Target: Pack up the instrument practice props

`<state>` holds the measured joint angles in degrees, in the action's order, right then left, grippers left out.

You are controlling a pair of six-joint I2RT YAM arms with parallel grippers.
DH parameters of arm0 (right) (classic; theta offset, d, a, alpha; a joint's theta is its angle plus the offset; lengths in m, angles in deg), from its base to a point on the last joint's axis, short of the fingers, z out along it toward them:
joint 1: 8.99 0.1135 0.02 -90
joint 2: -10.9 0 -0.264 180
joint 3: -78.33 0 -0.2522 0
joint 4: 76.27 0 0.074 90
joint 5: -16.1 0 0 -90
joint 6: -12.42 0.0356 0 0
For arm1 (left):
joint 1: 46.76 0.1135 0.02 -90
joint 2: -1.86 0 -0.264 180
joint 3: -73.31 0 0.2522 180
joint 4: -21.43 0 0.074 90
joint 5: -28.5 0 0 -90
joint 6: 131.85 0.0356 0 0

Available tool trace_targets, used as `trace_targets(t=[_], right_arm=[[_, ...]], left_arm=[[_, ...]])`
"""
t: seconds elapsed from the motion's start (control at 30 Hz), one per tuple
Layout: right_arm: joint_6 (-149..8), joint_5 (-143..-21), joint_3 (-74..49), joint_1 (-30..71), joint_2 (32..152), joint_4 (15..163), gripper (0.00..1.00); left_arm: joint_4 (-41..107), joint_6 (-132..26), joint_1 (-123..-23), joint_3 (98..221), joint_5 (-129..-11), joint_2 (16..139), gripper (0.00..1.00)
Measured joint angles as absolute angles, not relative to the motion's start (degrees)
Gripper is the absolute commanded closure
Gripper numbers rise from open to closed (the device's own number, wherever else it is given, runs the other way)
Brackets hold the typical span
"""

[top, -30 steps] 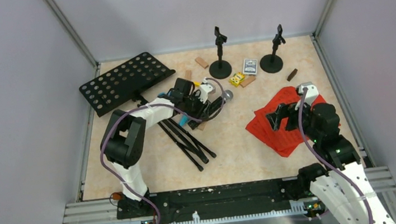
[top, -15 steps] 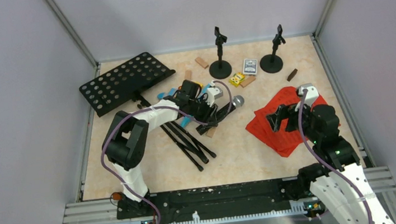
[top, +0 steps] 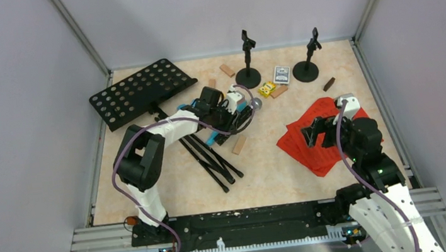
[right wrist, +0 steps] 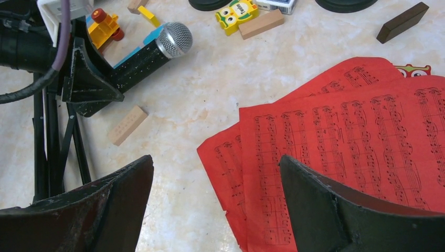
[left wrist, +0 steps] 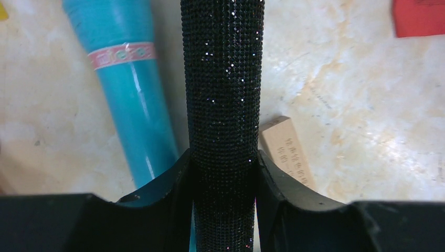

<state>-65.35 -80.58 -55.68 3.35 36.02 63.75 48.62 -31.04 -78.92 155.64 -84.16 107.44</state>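
Black, glitter-speckled barrel of the silver-headed microphone [left wrist: 223, 94]: your left gripper [left wrist: 223, 165] has it clamped. The jaws are closed snug on both sides of the barrel, with no gap at the fingers [left wrist: 176, 176]. Overhead, the mic sits near the middle of the table [top: 264, 172], mesh head pointing away from the arm towards the back right. You cannot tell whether it is clear of the surface.

Just beside it on the left lies the blue microphone [left wrist: 134, 89], with a pink band round its body. On the other side is a pale wooden block [left wrist: 286, 149], partly behind the finger.

The folded tripod legs [top: 211, 159] run under your left forearm. The hole-punched music desk [top: 140, 92] lies at the back left corner.

The red sheet-music pages [right wrist: 341, 142] are fanned out flat on the right side. Your right gripper [right wrist: 215, 163] hovers over their left edge, jaws spread wide and holding nothing.

Both mic holders [top: 248, 75] [top: 306, 69] stand upright along the back wall, well apart, with a card deck [top: 282, 73] between them.

Loose bits:
- a colourful toy vehicle [right wrist: 105, 26] by the left wrist
- a yellow owl card [right wrist: 236, 11] touching a tan block
- a dark block [right wrist: 401, 22] beyond the pages
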Motion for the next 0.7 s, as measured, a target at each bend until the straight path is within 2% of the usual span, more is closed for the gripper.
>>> trace_targets(t=[0.2, 0.3, 0.37, 0.7], right_arm=[[-65.4, -80.3, -55.7, 3.4, 36.0, 63.8, 0.12], [-65.4, -80.2, -55.7, 3.4, 36.0, 63.8, 0.12], [-65.4, -80.1, -55.7, 3.4, 36.0, 63.8, 0.12], [-65.3, -79.9, -55.7, 3.4, 36.0, 63.8, 0.12]], left_arm=[[50.4, -31.2, -78.9, 155.9, -78.0, 108.4, 0.77], [50.7, -31.3, -78.9, 156.4, -75.8, 108.8, 0.61], [51.0, -31.3, -78.9, 157.1, -74.9, 109.3, 0.54], [51.9, -31.7, -78.9, 157.5, -72.7, 110.1, 0.44]])
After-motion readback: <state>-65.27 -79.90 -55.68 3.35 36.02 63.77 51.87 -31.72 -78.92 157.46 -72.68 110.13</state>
